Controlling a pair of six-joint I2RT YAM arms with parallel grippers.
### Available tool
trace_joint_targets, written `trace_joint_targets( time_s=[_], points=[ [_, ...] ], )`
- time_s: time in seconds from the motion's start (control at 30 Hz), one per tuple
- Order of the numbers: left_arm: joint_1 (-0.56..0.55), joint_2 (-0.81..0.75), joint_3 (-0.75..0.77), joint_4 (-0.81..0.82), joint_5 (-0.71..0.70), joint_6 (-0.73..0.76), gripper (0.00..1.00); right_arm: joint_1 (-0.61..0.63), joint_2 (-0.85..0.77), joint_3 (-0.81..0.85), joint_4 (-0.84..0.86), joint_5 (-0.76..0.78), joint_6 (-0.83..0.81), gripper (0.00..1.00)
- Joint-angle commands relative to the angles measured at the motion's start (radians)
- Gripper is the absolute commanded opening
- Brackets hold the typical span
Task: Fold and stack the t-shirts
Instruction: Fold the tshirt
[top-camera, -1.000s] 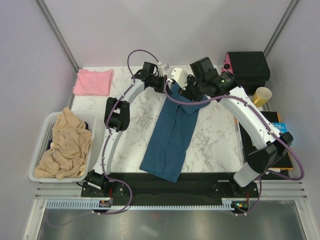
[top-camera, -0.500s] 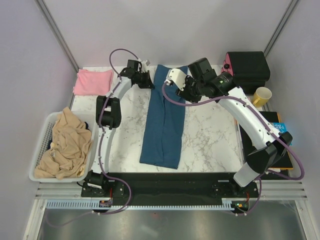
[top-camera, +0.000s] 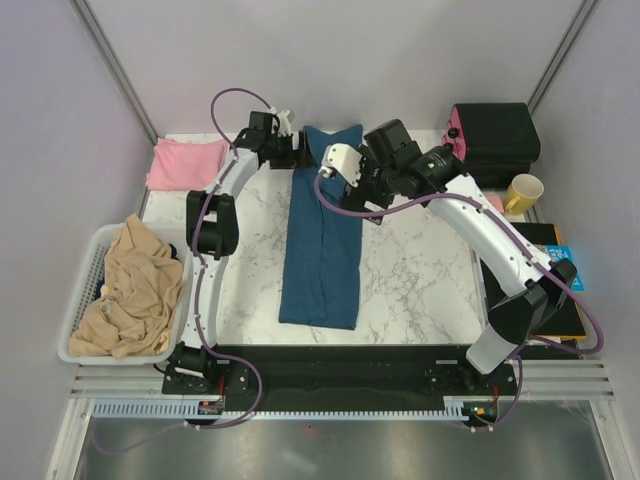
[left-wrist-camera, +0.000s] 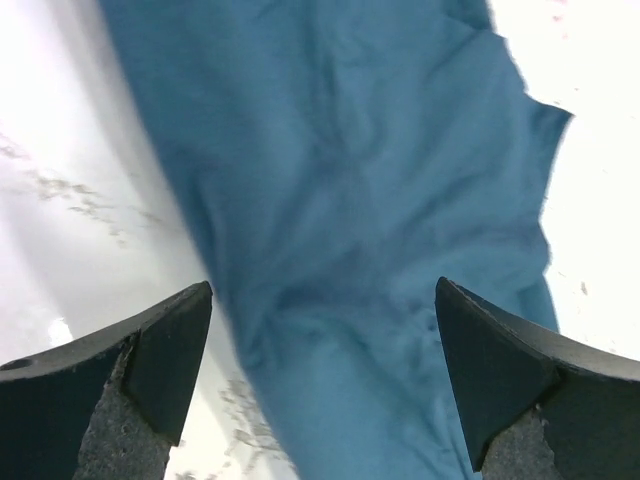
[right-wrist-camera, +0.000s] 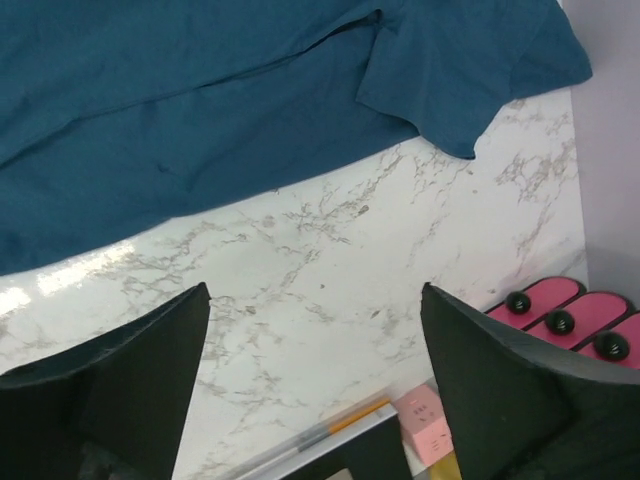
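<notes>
Teal t-shirt (top-camera: 322, 240) lies in a long narrow strip down the table (top-camera: 420, 280) centre; pink t-shirt (top-camera: 187, 163) sits folded at the far-left corner. My left gripper (left-wrist-camera: 320, 290) and right gripper (right-wrist-camera: 312, 295) both gape wide, holding nothing. The cloth looks light and limp (sags from one pinch), so I'd pinch both far corners.

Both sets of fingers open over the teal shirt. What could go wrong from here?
The left fingers hang close over the teal shirt; pulling away may snag and wrinkle it.
A sleeve flap sticks out past the folded edge, so the next fold may bunch.
The right arm's cable loops over the shirt and may drag it.
</notes>
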Motion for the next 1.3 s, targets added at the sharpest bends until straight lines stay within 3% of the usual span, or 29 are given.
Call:
trace_joint_targets(
  time_s=[0.0,0.2,0.23,0.33,0.47,0.63,0.8,0.97,1.27],
  points=[
    [-0.017,-0.097,-0.019,-0.003,0.051,-0.005,1.0,0.004,0.039,-0.029,0.01,-0.031,0.041,0.98],
    [0.004,-0.259,-0.072,-0.039,0.053,-0.012,1.0,0.004,0.118,-0.052,0.065,-0.107,0.267,0.98],
    [0.012,-0.284,-0.08,-0.05,0.033,-0.004,1.0,0.004,0.127,-0.054,0.074,-0.174,0.29,0.98],
    [0.05,-0.4,-0.089,-0.125,-0.02,0.063,1.0,0.021,0.144,-0.075,0.051,-0.339,0.166,0.98],
    [0.109,-0.551,-0.135,-0.231,-0.117,0.236,1.0,0.113,0.149,-0.161,0.139,-0.133,0.076,0.97],
    [0.176,-0.771,-0.236,-0.343,-0.264,0.463,1.0,0.276,0.067,-0.472,0.39,0.056,-0.081,0.98],
    [0.198,-0.934,-0.354,-0.397,-0.376,0.554,1.0,0.464,-0.011,-0.76,0.611,0.214,-0.127,0.96],
    [0.198,-1.049,-0.448,-0.397,-0.404,0.573,1.0,0.569,-0.029,-0.83,0.656,0.276,-0.06,0.95],
    [0.198,-1.042,-0.466,-0.395,-0.387,0.564,1.0,0.644,0.023,-0.763,0.662,0.294,-0.011,0.95]
  ],
)
